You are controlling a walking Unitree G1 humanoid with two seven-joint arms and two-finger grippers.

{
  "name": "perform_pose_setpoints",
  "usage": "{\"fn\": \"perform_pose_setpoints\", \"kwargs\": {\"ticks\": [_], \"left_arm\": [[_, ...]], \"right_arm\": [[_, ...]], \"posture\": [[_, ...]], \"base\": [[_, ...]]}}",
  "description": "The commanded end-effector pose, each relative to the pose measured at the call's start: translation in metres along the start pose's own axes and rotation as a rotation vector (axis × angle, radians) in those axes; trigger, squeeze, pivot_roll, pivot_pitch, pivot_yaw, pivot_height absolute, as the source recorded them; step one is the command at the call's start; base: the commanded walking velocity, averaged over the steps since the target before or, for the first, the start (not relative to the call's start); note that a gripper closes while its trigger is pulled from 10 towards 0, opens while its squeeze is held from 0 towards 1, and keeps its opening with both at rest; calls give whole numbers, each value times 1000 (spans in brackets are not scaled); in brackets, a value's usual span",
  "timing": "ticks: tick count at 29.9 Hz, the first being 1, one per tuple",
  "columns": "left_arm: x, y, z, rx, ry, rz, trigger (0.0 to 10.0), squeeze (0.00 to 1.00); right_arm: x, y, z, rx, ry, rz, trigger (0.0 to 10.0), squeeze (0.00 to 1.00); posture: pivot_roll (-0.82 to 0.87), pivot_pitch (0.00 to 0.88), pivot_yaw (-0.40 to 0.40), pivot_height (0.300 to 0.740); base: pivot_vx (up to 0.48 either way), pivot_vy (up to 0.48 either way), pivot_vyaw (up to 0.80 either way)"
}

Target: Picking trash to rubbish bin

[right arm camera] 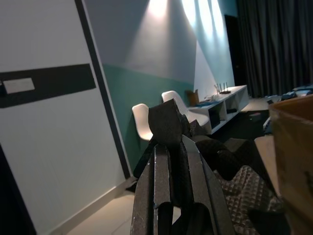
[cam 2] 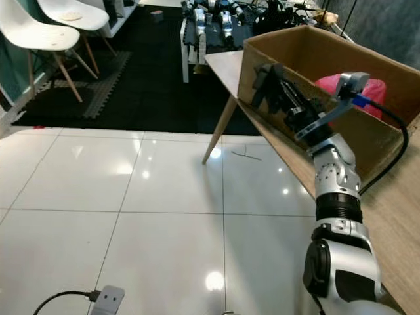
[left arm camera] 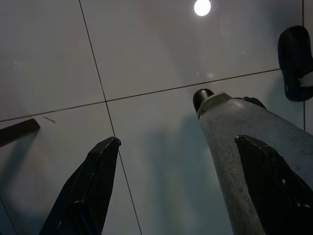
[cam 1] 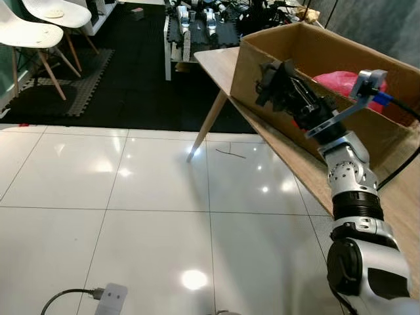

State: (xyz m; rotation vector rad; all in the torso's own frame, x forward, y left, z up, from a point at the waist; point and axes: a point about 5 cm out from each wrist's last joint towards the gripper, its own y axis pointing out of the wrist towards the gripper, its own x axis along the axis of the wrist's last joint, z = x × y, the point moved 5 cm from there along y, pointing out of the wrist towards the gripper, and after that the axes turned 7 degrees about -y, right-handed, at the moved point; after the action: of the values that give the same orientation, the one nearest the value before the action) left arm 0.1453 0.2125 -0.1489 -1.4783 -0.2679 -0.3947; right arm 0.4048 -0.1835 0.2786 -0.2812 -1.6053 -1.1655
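Observation:
My right gripper (cam 1: 274, 84) is raised beside the near wall of the open cardboard box (cam 1: 308, 49) that serves as the bin. It is shut on a black foam scrap (right arm camera: 168, 122), which sticks out past the fingertips at about the height of the box's front corner. A red plastic bag (cam 1: 342, 82) lies inside the box. My left gripper (left arm camera: 177, 142) hangs open above the white tiled floor, with nothing between its fingers (left arm camera: 95, 181).
The box stands on a wooden table (cam 1: 215, 60) with a slanted leg (cam 1: 209, 125). A thin dark scrap (cam 1: 230, 153) lies on the tiles near that leg. A pale camera mount with a cable (cam 1: 109, 299) is on my left wrist. White chairs (cam 1: 39, 33) and black mats stand at the back left.

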Motion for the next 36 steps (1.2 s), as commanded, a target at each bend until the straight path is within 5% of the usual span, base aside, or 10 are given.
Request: {"fn": "perform_pose_setpoints", "kwargs": {"ticks": [1, 19, 29, 36], "left_arm": [[-21, -2, -9, -22, 10, 66, 10000, 0], [-22, -1, -10, 2, -52, 69, 10000, 0], [-21, -1, -7, 23, -14, 75, 10000, 0], [-18, -1, -7, 23, -6, 69, 10000, 0]], "right_arm": [[-6, -2, 5, 16, 3, 19, 10000, 0], [-37, 3, 36, 103, 27, 113, 10000, 0], [-47, 3, 41, 95, 33, 149, 10000, 0], [-48, 4, 46, 116, 34, 159, 10000, 0]], "posture": [[71, 80, -63, 740], [75, 84, -69, 740], [75, 84, -69, 740], [75, 84, -69, 740]], "base": [[0, 0, 0], [0, 0, -133], [-272, 0, 0], [0, 0, -779]]}}
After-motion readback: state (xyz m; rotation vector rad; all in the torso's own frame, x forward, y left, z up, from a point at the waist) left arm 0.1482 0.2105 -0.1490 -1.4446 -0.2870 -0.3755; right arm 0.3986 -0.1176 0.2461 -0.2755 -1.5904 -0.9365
